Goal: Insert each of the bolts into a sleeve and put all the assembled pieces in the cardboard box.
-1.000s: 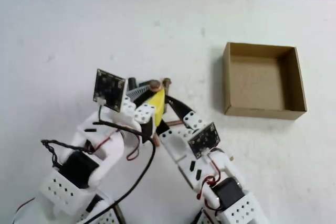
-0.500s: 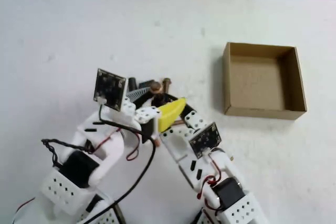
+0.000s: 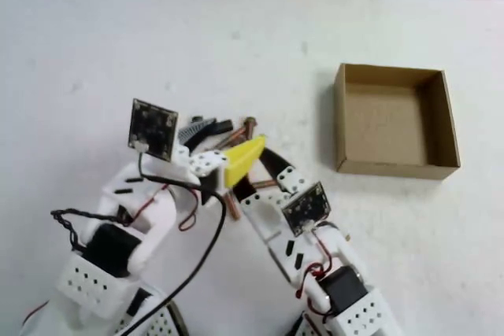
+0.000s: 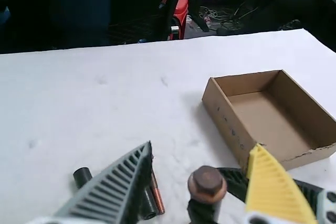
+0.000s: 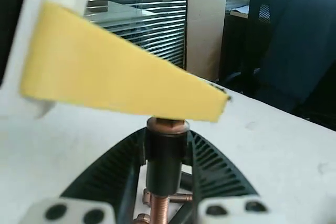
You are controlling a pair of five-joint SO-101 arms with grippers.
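My right gripper [image 5: 165, 145] is shut on an upright black sleeve [image 5: 165, 157] with a copper bolt [image 5: 167, 125] through it; the bolt head [image 4: 207, 182] sticks out on top. Around that head my left gripper [image 4: 202, 150] stands open, its grey finger [image 4: 119, 183] on one side and its yellow finger [image 4: 273, 182] on the other, neither touching it. From above, the left gripper [image 3: 228, 139] and right gripper [image 3: 256, 175] meet at mid-table. A loose bolt [image 3: 238, 132] and loose black sleeves [image 3: 213, 126] lie just beyond them. The cardboard box [image 3: 394, 168] sits empty to the right.
Two more bolts [image 5: 163, 198] lie on the table under the held sleeve. A short black sleeve [image 4: 81, 175] and a threaded bolt [image 4: 156, 196] rest beside the grey finger. The white table [image 3: 118, 45] is bare around the box.
My left gripper was shut on the bolt head; its yellow finger has swung open and the left arm has drawn back to the left. The right arm keeps still, holding the sleeve.
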